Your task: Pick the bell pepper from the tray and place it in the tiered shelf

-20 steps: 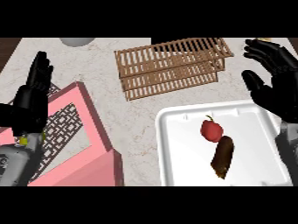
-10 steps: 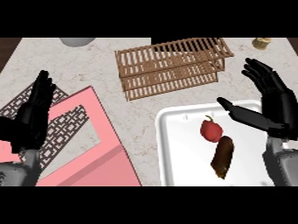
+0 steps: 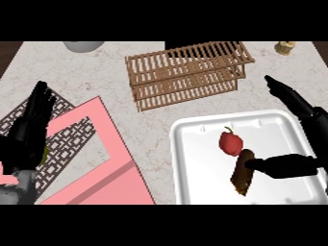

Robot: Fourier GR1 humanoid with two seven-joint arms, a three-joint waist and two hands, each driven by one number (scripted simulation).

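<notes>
A red bell pepper point(image 3: 230, 142) lies near the middle of the white tray point(image 3: 195, 168), with a brown oblong item point(image 3: 242, 172) just below it. The wooden tiered shelf point(image 3: 187, 73) stands beyond the tray at the counter's back. My right hand point(image 3: 315, 139) hovers over the tray's right side, open, fingers pointing up and left, thumb stretched toward the brown item, a short gap from the pepper. My left hand point(image 3: 24, 134) rests open at the left, fingers up, over the pink board.
A pink board with a dark lattice mat point(image 3: 74, 149) lies at the left. A grey bowl point(image 3: 82, 45) sits at the back left edge, and a small tan object point(image 3: 285, 47) at the back right.
My right hand has come down and inward over the tray, its thumb now reaching toward the brown item. The left hand has sunk a little lower at the left.
</notes>
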